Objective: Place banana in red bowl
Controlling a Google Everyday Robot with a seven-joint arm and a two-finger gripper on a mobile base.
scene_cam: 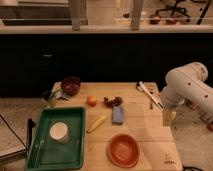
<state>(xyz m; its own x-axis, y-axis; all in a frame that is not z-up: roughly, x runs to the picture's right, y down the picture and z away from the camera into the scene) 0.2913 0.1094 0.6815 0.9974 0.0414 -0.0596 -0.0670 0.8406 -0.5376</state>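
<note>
The small yellow banana (96, 123) lies on the wooden table (145, 127) just right of the green tray, left of a blue sponge. The orange-red bowl (123, 150) sits empty near the table's front edge, below and right of the banana. My gripper (168, 116) hangs from the white arm (187, 87) over the table's right side, well right of both banana and bowl, holding nothing that I can see.
A green tray (75, 145) holding a white cup (58, 132) sits at front left. A dark maroon bowl (70, 85), a round orange fruit (91, 100), dark grapes (113, 101), a blue sponge (118, 114) and utensils (149, 93) lie across the table.
</note>
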